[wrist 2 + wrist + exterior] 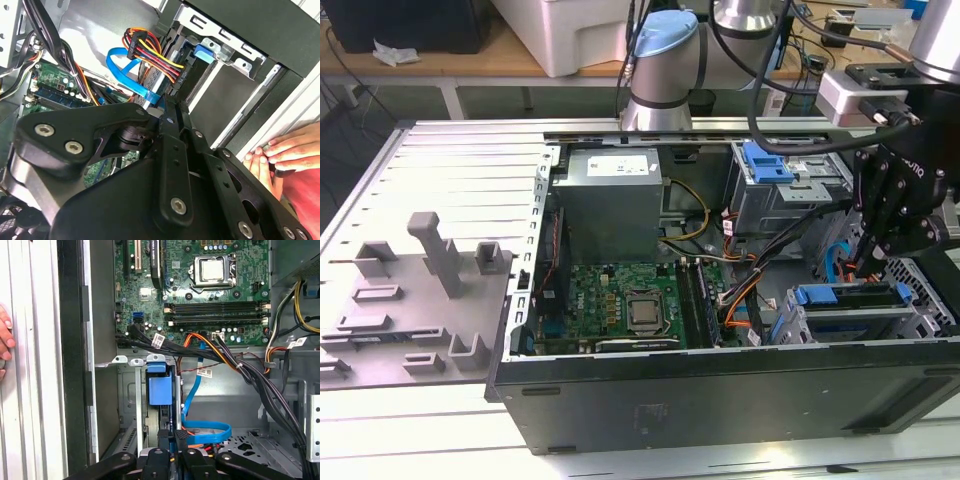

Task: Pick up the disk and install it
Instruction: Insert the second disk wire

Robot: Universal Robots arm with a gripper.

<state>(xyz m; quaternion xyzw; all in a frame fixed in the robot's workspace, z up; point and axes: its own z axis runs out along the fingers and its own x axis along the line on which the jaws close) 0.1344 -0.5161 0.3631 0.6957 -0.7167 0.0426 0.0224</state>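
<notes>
Workshop benches stand behind an open desktop computer case [720, 390] that lies on a ribbed metal table [450, 170].

As landmark I take the motherboard [620, 305]. Toward the exterior view's right of it, the black gripper [875, 262] hangs just above the drive cage [840, 320]. Its fingers [181, 437] are together, and they seem to touch the rear end of the disk [159, 390] in its blue carrier, which already sits in the cage; I cannot tell if they grasp it. Blue data cable [207, 432] lies beside the cage. A person's hand [280, 155] rests on the table rails, outside the case.
</notes>
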